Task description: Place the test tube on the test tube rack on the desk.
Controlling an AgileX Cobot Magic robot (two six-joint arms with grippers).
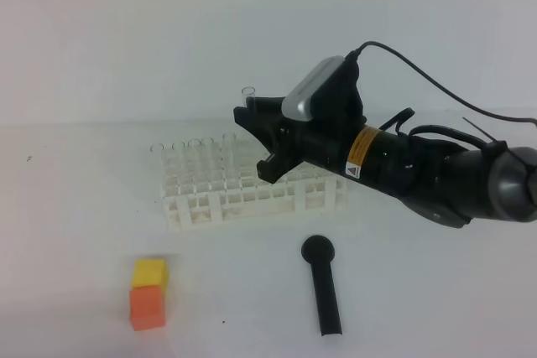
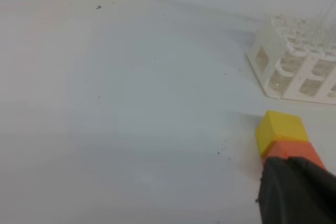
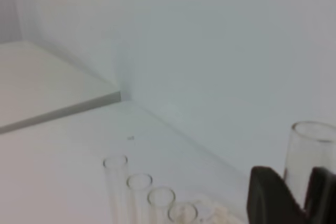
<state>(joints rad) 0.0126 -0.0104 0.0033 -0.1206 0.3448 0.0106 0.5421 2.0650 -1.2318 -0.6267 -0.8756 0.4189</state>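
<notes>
- The right hand (image 1: 249, 116) holds the tube (image 1: 248, 95) upright, over the back right part of the rack (image 1: 252, 199).
- The left hand (image 2: 296, 190) is closed, near the blocks (image 2: 283, 137).

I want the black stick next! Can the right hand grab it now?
Probably not yet. The right hand is shut on the test tube above the test tube rack; the black stick lies uncovered nearby.

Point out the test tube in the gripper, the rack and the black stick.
test tube (image 3: 310, 153): right wrist view, upper glass wall below the rim.
test tube rack (image 1: 220, 207): exterior high view, front lattice wall.
black stick (image 1: 325, 295): exterior high view, middle of the handle.
</notes>
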